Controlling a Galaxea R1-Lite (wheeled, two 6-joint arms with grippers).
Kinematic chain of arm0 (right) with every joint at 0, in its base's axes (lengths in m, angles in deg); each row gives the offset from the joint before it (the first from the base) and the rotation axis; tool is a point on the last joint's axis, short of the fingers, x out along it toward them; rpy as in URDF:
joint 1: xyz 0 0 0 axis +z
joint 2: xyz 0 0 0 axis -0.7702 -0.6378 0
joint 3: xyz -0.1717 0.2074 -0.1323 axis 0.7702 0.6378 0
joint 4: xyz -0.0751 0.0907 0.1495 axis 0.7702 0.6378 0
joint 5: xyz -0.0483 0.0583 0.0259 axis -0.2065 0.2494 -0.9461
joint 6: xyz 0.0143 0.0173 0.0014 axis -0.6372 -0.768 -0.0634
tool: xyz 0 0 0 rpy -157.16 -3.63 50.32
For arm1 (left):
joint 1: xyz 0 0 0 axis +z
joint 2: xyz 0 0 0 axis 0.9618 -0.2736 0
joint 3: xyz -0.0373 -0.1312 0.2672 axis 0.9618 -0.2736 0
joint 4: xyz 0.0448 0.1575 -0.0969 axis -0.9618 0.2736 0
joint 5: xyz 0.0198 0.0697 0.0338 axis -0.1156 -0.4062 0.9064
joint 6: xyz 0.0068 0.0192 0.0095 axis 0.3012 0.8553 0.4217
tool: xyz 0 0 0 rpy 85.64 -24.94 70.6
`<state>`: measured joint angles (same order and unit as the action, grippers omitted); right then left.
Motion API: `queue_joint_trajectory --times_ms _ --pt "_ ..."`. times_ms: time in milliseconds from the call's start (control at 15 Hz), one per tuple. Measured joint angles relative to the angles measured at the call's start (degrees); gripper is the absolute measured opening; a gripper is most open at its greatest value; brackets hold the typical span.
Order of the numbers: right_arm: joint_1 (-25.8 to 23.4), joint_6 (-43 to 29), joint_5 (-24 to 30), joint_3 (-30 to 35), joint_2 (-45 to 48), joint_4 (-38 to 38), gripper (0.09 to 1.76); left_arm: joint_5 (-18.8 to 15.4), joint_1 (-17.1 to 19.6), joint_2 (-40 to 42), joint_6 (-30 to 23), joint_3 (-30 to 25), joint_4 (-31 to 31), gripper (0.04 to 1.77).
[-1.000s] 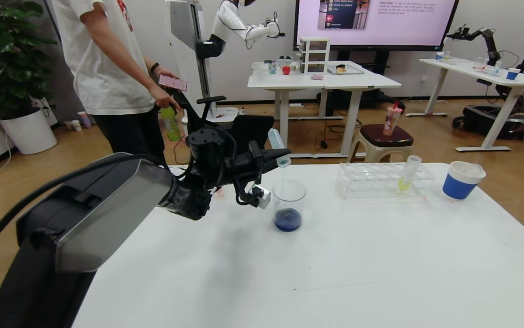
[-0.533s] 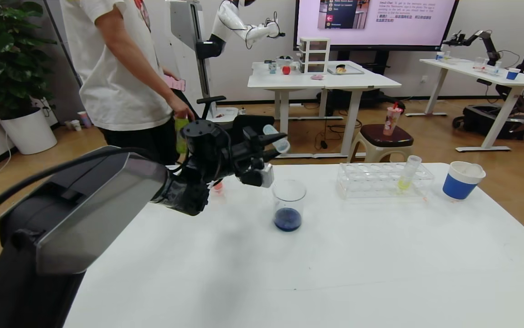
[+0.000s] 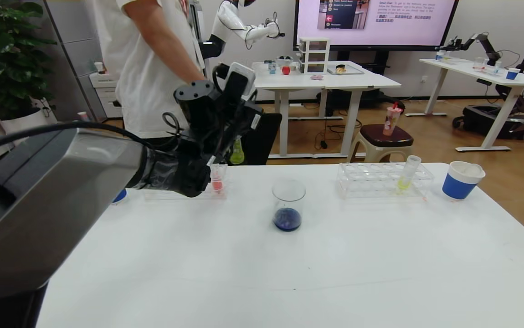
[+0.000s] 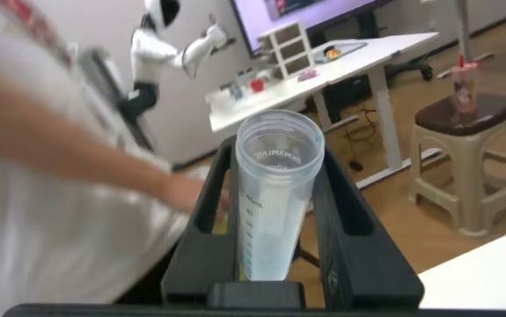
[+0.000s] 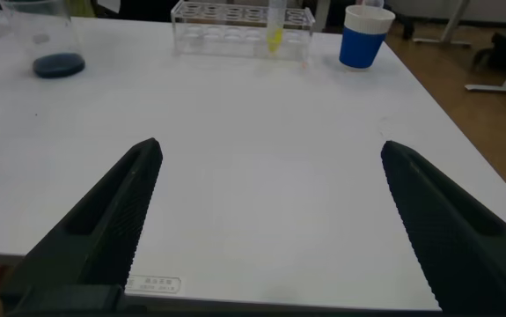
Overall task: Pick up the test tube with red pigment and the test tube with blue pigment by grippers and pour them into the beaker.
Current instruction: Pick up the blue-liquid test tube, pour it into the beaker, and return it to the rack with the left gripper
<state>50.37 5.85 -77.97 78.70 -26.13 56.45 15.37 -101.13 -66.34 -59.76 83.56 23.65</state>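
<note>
Test tube with blue pigment (image 4: pixel 275 198): clamped between the two fingers of my left gripper (image 4: pixel 279 220), raised above the back part of the white table (image 3: pixel 289 273). In the wrist view its open mouth faces the camera and its long axis runs down between the fingers; the tube looks nearly empty, only a faint blue tint in the wall. In the head view the tube itself is hidden behind my left gripper (image 3: pixel 225 109), so I cannot give its tilt from there.

Beaker (image 3: pixel 288 205): upright near the table's middle, dark blue liquid pooled in the bottom, well to the right of and below my left gripper.

Test tube with red pigment (image 3: pixel 217 180): upright in a clear rack at the far left, just beside my left wrist.

Yellow-liquid tube (image 3: pixel 408 174): leaning in the second clear rack (image 3: pixel 380 180) at far right; blue paper cup (image 3: pixel 461 180) right of it.

Right gripper (image 5: pixel 266 211): low over the near table edge, fingers spread wide, holding nothing.
</note>
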Motion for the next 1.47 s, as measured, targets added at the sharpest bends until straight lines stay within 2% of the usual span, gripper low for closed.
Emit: queue_joint_trajectory --times_ms 200,333,533,667,800,933,1133,1267,1467 --pt "0.00 0.00 0.02 0.00 0.00 0.02 1.74 8.30 -0.38 2.93 -17.90 1.02 10.68 0.50" --pt "0.00 -0.02 0.02 0.00 0.00 0.00 1.74 10.09 -0.21 4.50 -25.47 0.55 14.45 0.50" --pt "0.00 -0.02 0.02 0.00 0.00 0.00 1.74 10.17 1.02 6.12 -26.73 -4.07 13.95 0.50" --pt "0.00 -0.02 0.00 0.00 0.00 0.00 1.74 9.78 3.18 7.40 -26.73 -6.75 13.21 0.50" --pt "0.00 0.00 0.00 0.00 0.00 0.00 1.74 8.83 7.81 9.13 -26.67 -9.07 13.43 0.50" --pt "0.00 0.00 0.00 0.00 0.00 0.00 1.74 5.45 13.71 11.14 -26.60 -12.37 13.43 0.50" --pt "0.00 -0.02 0.02 0.00 0.00 0.00 1.74 -0.46 24.93 14.20 -26.45 -17.70 13.02 0.50" --pt "0.00 0.00 0.02 0.00 0.00 -0.01 1.74 -3.84 31.94 15.36 -26.32 -20.54 11.30 0.50" --pt "0.00 0.00 0.00 0.00 0.00 0.02 1.74 -7.47 39.46 15.20 -26.34 -24.00 6.64 0.50"
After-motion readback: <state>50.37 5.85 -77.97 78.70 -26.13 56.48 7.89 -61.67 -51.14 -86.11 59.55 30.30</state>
